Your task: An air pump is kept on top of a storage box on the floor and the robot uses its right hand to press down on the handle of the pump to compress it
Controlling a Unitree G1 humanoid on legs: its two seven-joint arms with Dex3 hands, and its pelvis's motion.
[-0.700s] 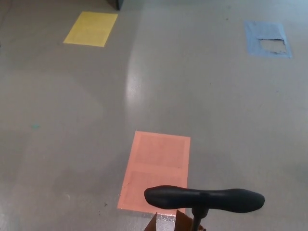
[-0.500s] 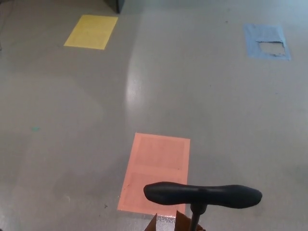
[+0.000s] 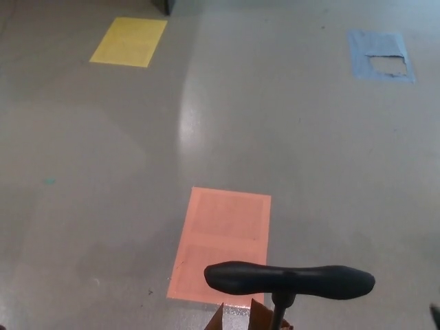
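Only a sliver of the robot shows, at the very lower right edge of the frame. It is a small, dark, matt black tip cut off by the border. It sits on the side of the right hand (image 3: 436, 315) and matches its black colour. It is too small to tell its shape or which part it is.
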